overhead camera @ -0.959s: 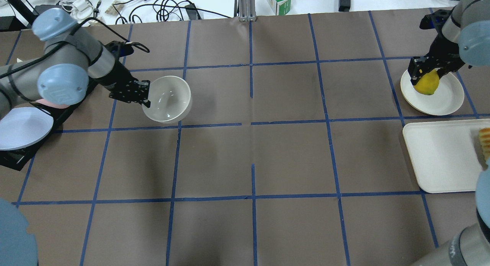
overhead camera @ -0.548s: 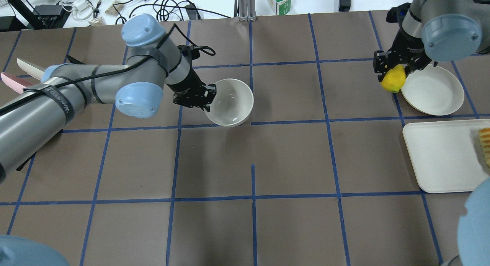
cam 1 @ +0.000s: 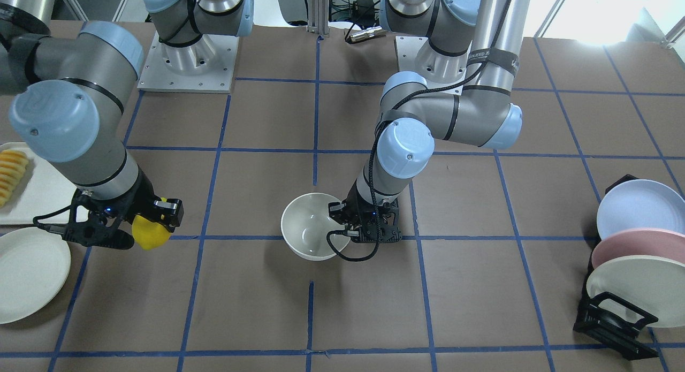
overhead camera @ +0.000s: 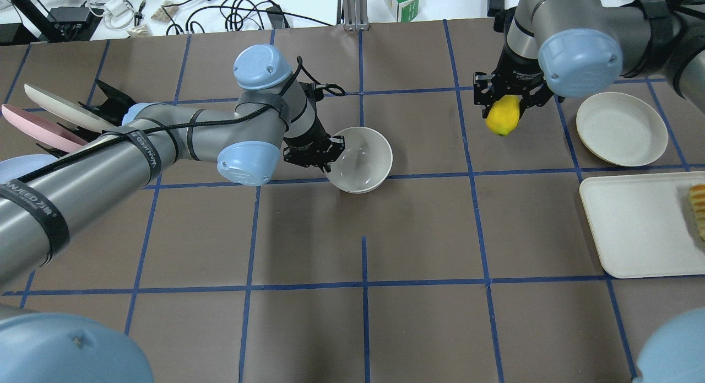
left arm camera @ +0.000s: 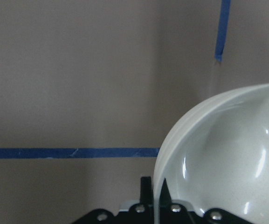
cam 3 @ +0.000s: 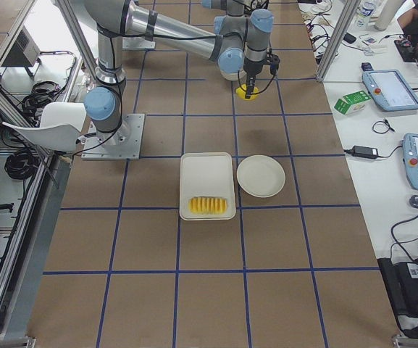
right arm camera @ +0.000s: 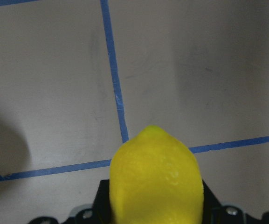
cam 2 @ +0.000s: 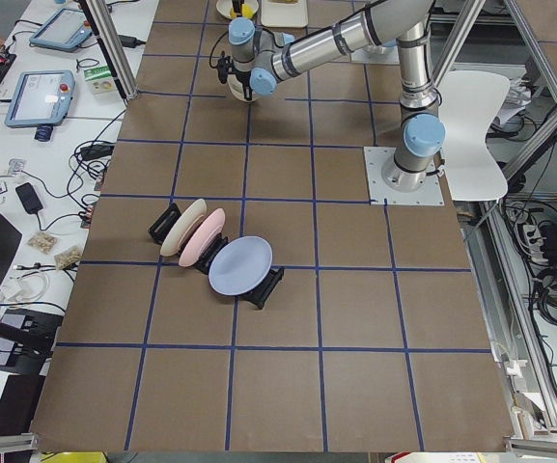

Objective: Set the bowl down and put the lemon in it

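The off-white bowl (overhead camera: 361,159) is near the table's middle, upright. My left gripper (overhead camera: 329,152) is shut on its rim at the bowl's left side; the bowl also shows in the front view (cam 1: 312,226) and the left wrist view (left arm camera: 227,158). Whether the bowl rests on the table or hangs just above it I cannot tell. My right gripper (overhead camera: 505,102) is shut on the yellow lemon (overhead camera: 502,116) and holds it above the table, to the right of the bowl. The lemon also shows in the front view (cam 1: 149,232) and the right wrist view (right arm camera: 155,179).
A flat white plate (overhead camera: 621,129) lies at the far right, and a white tray (overhead camera: 633,224) with ridged sliced food (overhead camera: 698,206) lies nearer than it. A rack of upright plates (overhead camera: 52,118) stands at the left. Cables and a green box (overhead camera: 401,1) lie past the far edge.
My left arm has carried the bowl rightward toward the table's middle. My right arm has lifted the lemon off the flat plate and carried it leftward.
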Robot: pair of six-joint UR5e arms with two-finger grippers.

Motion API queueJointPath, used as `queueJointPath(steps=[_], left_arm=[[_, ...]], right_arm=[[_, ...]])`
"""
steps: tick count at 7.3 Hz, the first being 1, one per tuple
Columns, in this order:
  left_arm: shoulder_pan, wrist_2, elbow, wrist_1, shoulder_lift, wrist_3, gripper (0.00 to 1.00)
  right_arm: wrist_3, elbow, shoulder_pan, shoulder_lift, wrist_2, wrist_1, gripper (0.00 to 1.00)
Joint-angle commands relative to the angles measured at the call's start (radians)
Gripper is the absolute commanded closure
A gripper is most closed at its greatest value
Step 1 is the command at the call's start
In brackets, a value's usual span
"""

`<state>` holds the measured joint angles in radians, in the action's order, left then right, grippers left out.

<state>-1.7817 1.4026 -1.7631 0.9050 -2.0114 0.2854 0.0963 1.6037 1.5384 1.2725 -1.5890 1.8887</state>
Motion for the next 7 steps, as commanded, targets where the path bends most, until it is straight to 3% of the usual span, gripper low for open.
queueJointPath(steps=[1, 2, 3, 5, 7], left_arm=[[-0.013, 0.045, 0.011, -0.110, -0.014, 0.011, 0.00], [0.011, 0.049, 0.042, -0.069, 0.035, 0.012, 0.00], [0.062, 0.050, 0.095, 0.077, 0.093, -0.003, 0.00], [0.158, 0.067, 0.178, 0.362, 0.199, -0.209, 0.00], [0.220, 0.157, 0.185, 0.525, 0.323, -0.381, 0.00]], right_arm=[[0.011, 0.002, 0.012, 0.002, 0.049, -0.003, 1.00], [0.019, 0.001, 0.046, 0.001, 0.085, -0.002, 1.00], [0.134, -0.001, 0.090, -0.001, 0.092, 0.001, 1.00], [0.183, 0.001, 0.173, -0.018, 0.145, 0.019, 1.00], [0.259, -0.031, 0.276, -0.092, 0.146, 0.120, 1.00]])
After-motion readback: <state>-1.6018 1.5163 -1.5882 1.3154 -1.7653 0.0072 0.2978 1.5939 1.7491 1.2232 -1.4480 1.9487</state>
